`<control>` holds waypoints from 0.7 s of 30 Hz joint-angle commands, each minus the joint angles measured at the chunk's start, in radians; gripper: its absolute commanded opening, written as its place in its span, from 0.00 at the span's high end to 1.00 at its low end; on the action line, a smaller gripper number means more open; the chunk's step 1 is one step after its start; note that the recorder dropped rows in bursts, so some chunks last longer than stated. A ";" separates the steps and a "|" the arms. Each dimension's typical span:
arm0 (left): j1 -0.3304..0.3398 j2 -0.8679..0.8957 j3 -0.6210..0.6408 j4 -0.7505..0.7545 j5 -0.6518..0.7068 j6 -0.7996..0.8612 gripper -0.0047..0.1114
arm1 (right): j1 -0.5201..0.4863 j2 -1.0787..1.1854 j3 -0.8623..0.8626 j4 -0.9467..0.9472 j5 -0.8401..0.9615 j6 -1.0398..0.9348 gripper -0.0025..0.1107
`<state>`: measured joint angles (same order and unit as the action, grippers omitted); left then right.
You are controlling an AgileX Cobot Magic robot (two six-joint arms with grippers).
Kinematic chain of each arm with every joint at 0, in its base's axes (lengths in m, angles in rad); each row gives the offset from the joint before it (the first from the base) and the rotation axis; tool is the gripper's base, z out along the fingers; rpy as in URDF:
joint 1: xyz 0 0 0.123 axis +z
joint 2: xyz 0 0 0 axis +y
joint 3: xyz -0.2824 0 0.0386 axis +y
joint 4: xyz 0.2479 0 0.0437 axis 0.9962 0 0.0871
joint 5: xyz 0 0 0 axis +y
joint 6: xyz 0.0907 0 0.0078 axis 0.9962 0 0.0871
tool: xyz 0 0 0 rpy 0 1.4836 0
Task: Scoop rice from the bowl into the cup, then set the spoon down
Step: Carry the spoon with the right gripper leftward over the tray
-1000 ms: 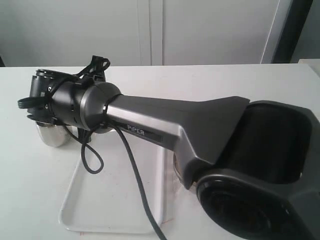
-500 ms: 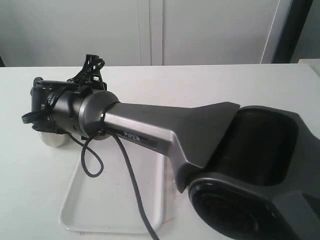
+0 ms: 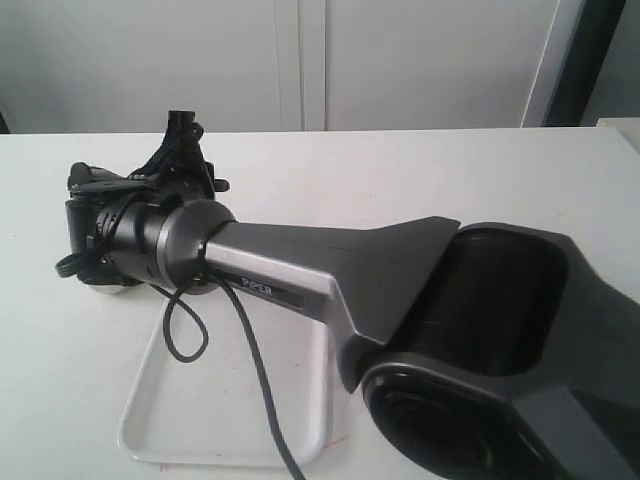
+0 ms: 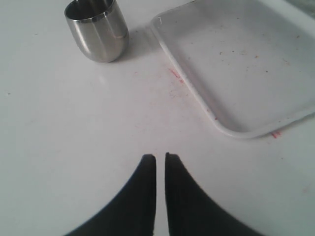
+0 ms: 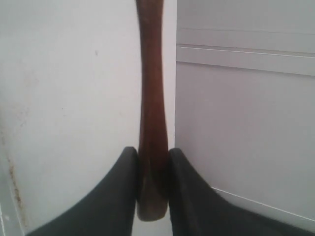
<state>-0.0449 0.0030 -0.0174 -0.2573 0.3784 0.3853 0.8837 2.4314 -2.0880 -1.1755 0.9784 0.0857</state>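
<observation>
My right gripper is shut on the dark reddish-brown spoon, pinching the end of its handle; the spoon's head is out of view. In the exterior view the right arm reaches across to the left, and its wrist covers nearly all of the steel cup. The left wrist view shows the cup standing upright on the white table, well ahead of my left gripper, which is slightly open with nothing in it. The bowl and the rice are hidden from all views.
A white rectangular tray lies on the table under the right arm, just beside the cup; the left wrist view shows its rim. A black cable loops down from the right wrist over the tray. A white wall stands behind the table.
The right arm's wrist has shifted slightly over the cup and rolled, so the cup, partly visible before, is now almost fully covered.
</observation>
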 commanded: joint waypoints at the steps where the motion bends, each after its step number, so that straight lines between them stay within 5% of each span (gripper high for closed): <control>1: 0.002 -0.003 0.005 -0.011 0.003 0.004 0.84 | 0.002 -0.002 -0.004 -0.061 -0.012 0.013 0.98; 21: 0.002 -0.003 0.005 -0.011 0.003 0.004 0.84 | 0.017 -0.007 -0.004 -0.145 0.067 0.055 0.98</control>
<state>-0.0449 0.0030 -0.0174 -0.2573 0.3784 0.3853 0.8917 2.4314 -2.0880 -1.3104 1.0301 0.1316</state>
